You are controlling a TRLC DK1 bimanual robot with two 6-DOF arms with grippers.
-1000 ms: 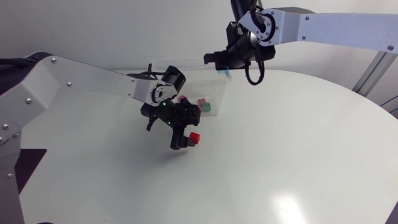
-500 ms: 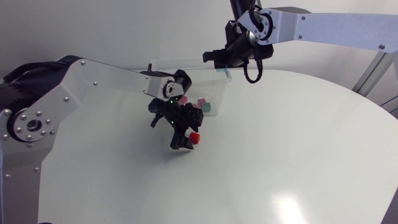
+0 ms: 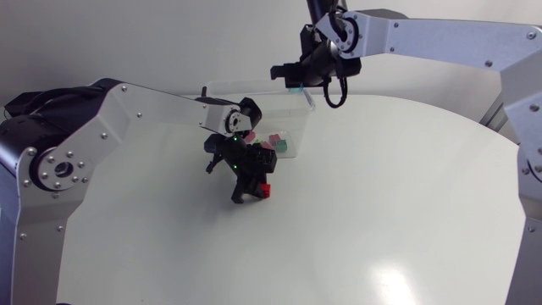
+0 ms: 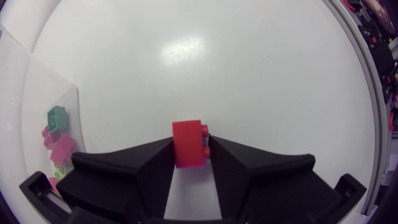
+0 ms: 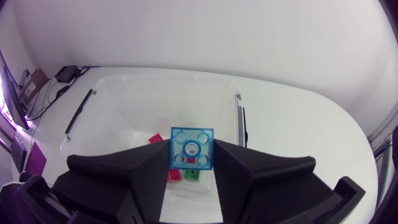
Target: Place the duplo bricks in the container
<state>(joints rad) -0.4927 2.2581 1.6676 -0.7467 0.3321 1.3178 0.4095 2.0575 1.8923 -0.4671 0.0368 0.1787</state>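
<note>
On the table just in front of the clear container (image 3: pixel 246 82) sits a red brick (image 3: pixel 266 188), and my left gripper (image 3: pixel 257 191) is down on it. In the left wrist view the red brick (image 4: pixel 189 143) is pinched between both fingers of the left gripper (image 4: pixel 189 157), so it is shut on the brick. My right gripper (image 3: pixel 292 82) hangs over the container's back right corner. It is shut on a see-through blue brick (image 5: pixel 191 148), which is held above the container's inside (image 5: pixel 161 79).
Several bricks lie in the container: a green one (image 4: pixel 57 116), a pink one (image 4: pixel 62 149) and a red one (image 5: pixel 157 140). The round white table (image 3: pixel 406 195) stretches wide to the right and front of the container.
The left gripper has dropped to the table and its fingers have closed on the red brick. The right gripper has shifted a little leftward over the container with the blue brick.
</note>
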